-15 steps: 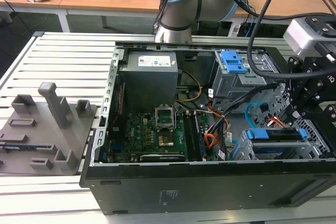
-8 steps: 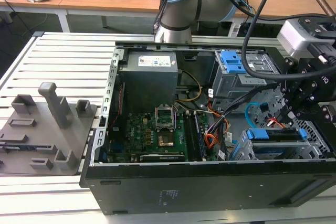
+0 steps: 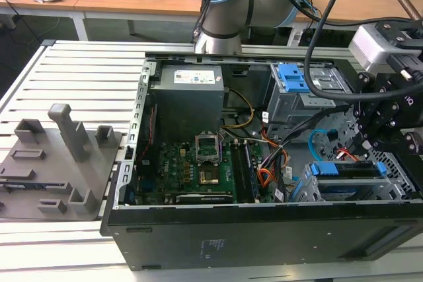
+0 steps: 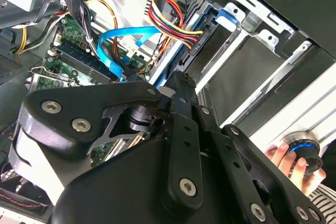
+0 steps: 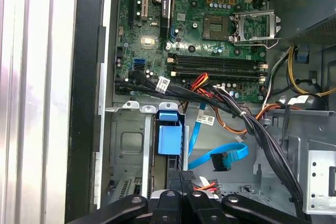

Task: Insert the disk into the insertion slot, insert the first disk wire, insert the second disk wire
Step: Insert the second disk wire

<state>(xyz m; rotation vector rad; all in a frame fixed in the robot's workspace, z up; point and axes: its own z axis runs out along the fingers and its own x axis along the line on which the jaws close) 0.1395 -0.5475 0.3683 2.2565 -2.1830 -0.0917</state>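
Note:
The disk (image 3: 350,171), grey in a bright blue bracket (image 5: 169,137), lies in the insertion slot (image 3: 396,186), a low silver cage at the case's front corner on the exterior view's right. In the second wrist view the disk's grey face (image 4: 236,77) sits inside the slot's walls (image 4: 273,38). My gripper (image 3: 365,144) stands at the disk's end, shut beside the black plug of the first disk wire (image 4: 170,22), whose orange and red strands (image 5: 203,185) leave beside the gripper (image 5: 182,178). The second disk wire (image 5: 218,156), light blue, loops loose beside it, and its black plug (image 4: 128,72) hangs free.
A taller grey cage with blue latches (image 3: 297,84) stands behind the slot. The motherboard (image 3: 192,163) and power supply (image 3: 188,100) fill the case's other half. A thick black cable bundle (image 5: 252,124) crosses near the slot. A person's hand (image 4: 289,161) rests on a knob outside the case.

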